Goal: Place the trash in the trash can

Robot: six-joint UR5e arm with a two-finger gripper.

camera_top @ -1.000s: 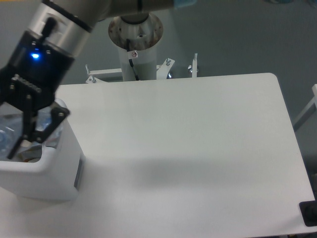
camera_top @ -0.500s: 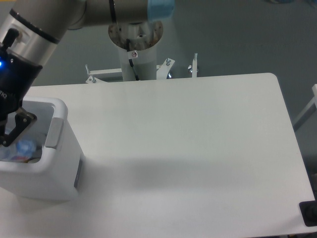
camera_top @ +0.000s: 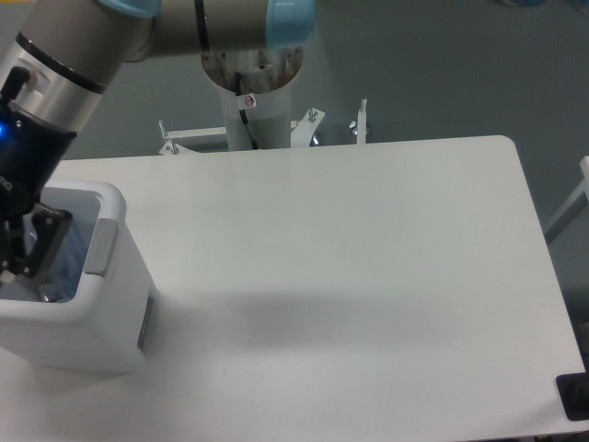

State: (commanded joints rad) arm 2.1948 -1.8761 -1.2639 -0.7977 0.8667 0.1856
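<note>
The white boxy trash can stands at the table's left edge, with a grey panel on its side. My gripper hangs over its opening, half cut off by the left edge of the view. Its right finger is spread outward, with nothing between the fingers. A bluish clear shape, the crushed bottle, lies inside the can below the fingers. The white wrapper is not visible.
The white table fills most of the view. The arm's round base column stands behind the table's far edge, with metal brackets beside it. A dark object sits at the front right corner.
My gripper moved left over the trash can and the bottle left its fingers and dropped into the can. In the last half second the gripper kept moving.
</note>
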